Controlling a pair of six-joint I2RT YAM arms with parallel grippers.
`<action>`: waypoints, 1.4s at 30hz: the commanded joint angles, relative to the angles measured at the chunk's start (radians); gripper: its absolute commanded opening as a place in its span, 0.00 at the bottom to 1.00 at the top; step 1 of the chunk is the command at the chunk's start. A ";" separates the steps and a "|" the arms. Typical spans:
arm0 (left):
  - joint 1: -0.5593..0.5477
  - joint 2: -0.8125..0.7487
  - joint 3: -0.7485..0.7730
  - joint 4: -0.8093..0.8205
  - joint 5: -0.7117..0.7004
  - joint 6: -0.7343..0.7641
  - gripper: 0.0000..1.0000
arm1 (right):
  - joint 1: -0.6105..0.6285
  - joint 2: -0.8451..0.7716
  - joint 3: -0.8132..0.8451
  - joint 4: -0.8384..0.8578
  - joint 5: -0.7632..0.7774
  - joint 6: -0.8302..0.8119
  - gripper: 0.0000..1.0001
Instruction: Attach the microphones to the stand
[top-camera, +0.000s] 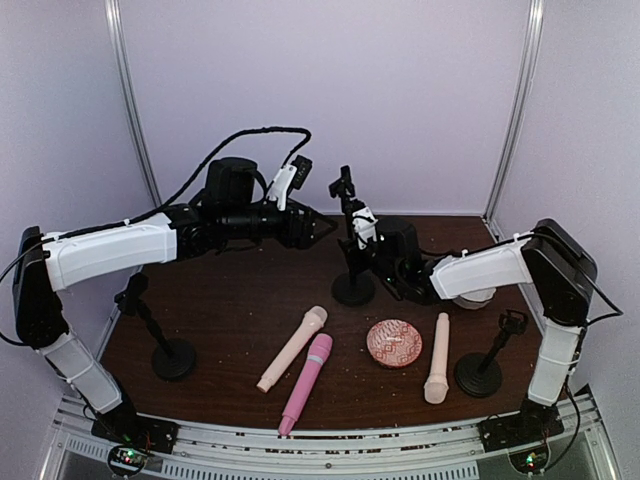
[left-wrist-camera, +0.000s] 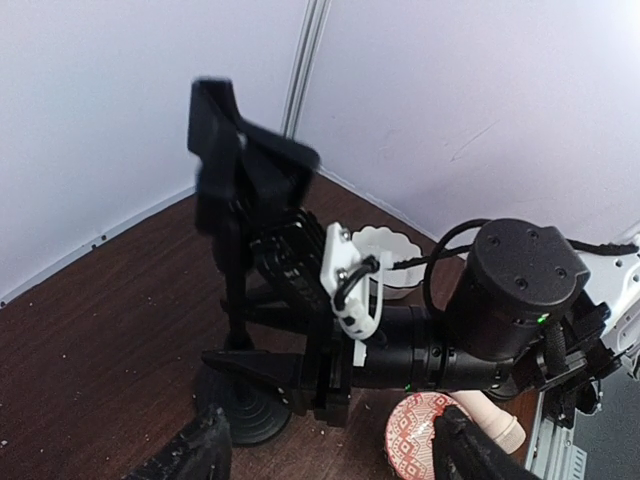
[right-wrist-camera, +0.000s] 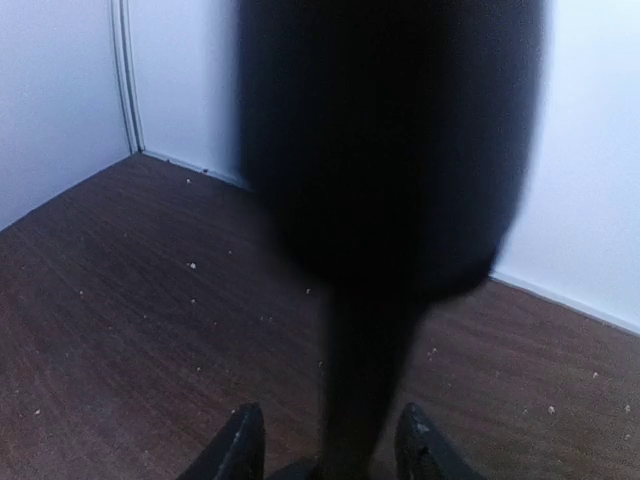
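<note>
Top view: left gripper (top-camera: 318, 225) was open and empty, held above the table (top-camera: 220, 300) just left of the centre stand (top-camera: 345, 200) and level with its upper post. The left arm reached from the near-left corner up and across to the middle, forearm roughly level. Right gripper (top-camera: 365, 268) sat partway up the centre stand's post. The right arm came from the near-right corner, bent at the elbow, forearm running left. All mics lay flat on the table, none on a stand: cream mic (top-camera: 293, 348) and pink mic (top-camera: 306, 383) side by side near centre, second cream mic (top-camera: 437, 357) to the right, between the dish (top-camera: 394, 343) and the right stand (top-camera: 490, 362). Left stand (top-camera: 168, 345) stood well apart at near left.

Left wrist view: left gripper (left-wrist-camera: 330, 425) had its fingers (left-wrist-camera: 200, 450) spread wide with nothing between them. Ahead stood the centre stand (left-wrist-camera: 235, 160), with the right gripper (left-wrist-camera: 275, 372) at its post.

Right wrist view: right gripper (right-wrist-camera: 330, 430) was loosely open around the centre stand's post (right-wrist-camera: 360, 360), which was blurred. A gap showed at one finger (right-wrist-camera: 240, 440); whether the other touched could not be told.
</note>
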 joint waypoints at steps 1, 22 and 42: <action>0.002 -0.009 0.004 0.037 0.016 0.012 0.71 | -0.019 -0.016 0.036 0.003 0.041 0.027 0.48; 0.002 0.090 0.092 -0.160 -0.243 0.015 0.70 | 0.007 -0.334 -0.292 -0.091 -0.146 0.089 0.69; -0.148 -0.071 -0.077 -0.653 -0.275 -0.099 0.61 | 0.152 -0.765 -0.523 -0.302 -0.200 0.212 0.66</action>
